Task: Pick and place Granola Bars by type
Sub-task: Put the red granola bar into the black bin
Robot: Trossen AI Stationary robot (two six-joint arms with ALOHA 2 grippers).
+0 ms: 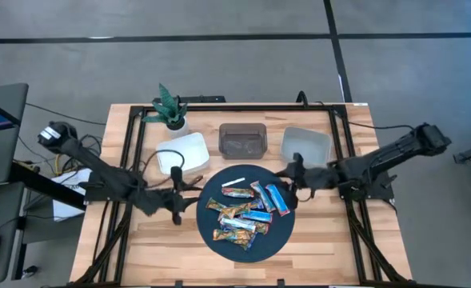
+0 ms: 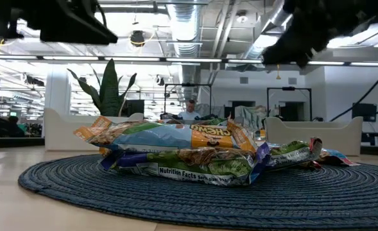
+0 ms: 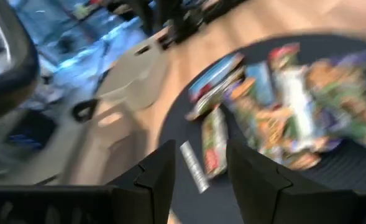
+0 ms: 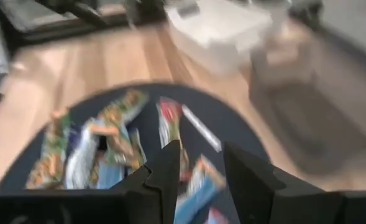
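We're in a robotics lab, open-plan and industrial: exposed silver ceiling ducts and strip lights run overhead, with a polished grey concrete floor below. A black metal frame rims the pale wooden butcher-block table (cables trail off it), and a seated person works behind.

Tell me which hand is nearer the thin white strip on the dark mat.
Left, narrowly. The left hand sits just off the mat's edge beside the white strip. The right hand is at the mat's opposite edge, slightly farther.
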